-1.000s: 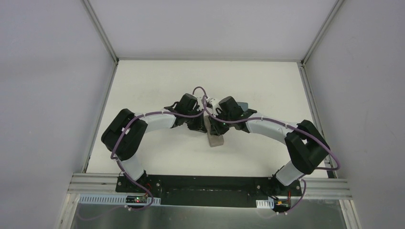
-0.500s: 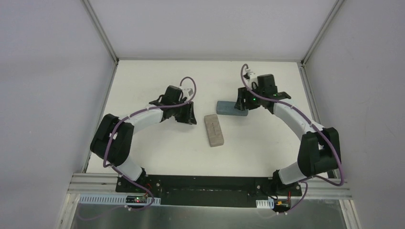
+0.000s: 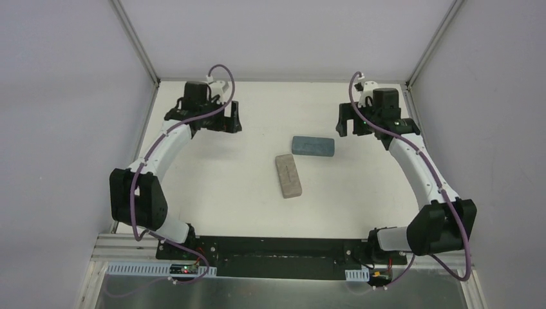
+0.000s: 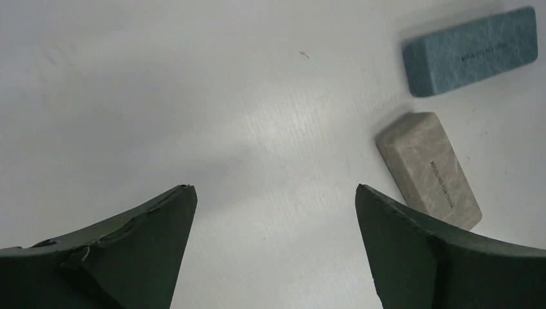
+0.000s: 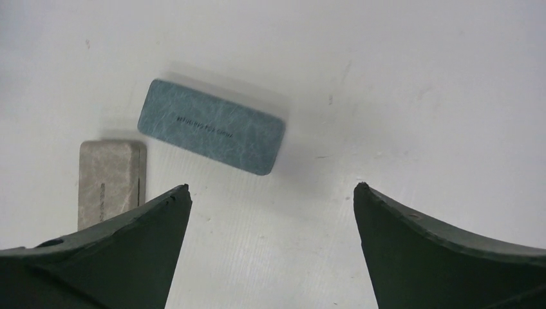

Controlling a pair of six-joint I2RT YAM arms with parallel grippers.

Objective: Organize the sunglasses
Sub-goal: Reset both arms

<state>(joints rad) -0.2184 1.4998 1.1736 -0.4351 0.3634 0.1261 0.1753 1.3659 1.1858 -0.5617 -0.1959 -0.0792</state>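
The left gripper (image 4: 273, 188) and right gripper (image 5: 270, 187) hover well apart, both spread wide and empty. The sunglasses show in no view. 2 shut cases lie mid-table, the blue case (image 3: 313, 146) just beside the beige case (image 3: 288, 175) — contents hidden.

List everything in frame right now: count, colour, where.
blue oblong textured case: one, blue, mid-table, lying crosswise
beige oblong textured case: one, beige, mid-table, just nearer than the blue case, close to it but apart
sunglasses: none visible in any view
white table: one, white, fills the floor of the enclosure
grey enclosure walls: three, grey, at the left, right and back
left arm: one, white and black, reaching to the table's far left; jaws open, empty
right arm: one, white and black, reaching to the table's far right; jaws open, empty
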